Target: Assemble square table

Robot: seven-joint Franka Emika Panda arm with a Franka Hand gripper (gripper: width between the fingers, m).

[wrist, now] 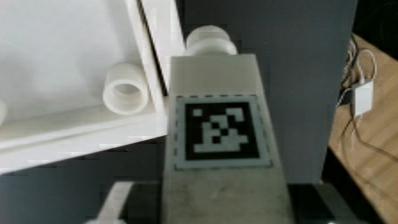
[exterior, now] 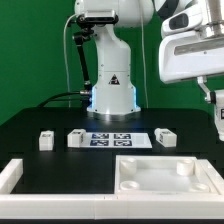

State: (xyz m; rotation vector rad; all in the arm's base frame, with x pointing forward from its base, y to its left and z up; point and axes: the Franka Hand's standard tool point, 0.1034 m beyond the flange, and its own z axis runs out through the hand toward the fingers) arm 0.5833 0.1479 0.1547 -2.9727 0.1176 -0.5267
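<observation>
While I hang above a panel corner, grip: my gripper (wrist: pixel 217 198) is closed partway, jaws clamped on the flat sides of one table leg, nothing else held.
held leg (wrist: pixel 219 110): white square post, tag facing the wrist camera, round screw tip (wrist: pixel 210 42) pointing away from me; in the exterior view it sits at the right edge, partly cut off.
leg handling: looks like light, stiff moulded plastic with smooth faces, so likely to slip or twist; best pinched on two opposite flat sides, tip left free.
socket (wrist: pixel 123 92): round white boss on the panel, beside the tip, apart from it as far as I can tell.
square panel (exterior: pixel 158 178): flat on the black table (exterior: pixel 60 120) at the front, toward the exterior view's right; no leg fitted that I can see.
panel handling: probably light, rigid and wide; may slide when a leg is screwed in; take it by the raised rim.
border wall (exterior: pixel 18 176): front, exterior view's left, against the panel.
loose legs: end leg (exterior: pixel 45 140) and second leg (exterior: pixel 77 138) on the exterior view's left of the marker board (exterior: pixel 110 138), third leg (exterior: pixel 165 136) on its right.
robot base (exterior: pixel 112 95): farthest back.
</observation>
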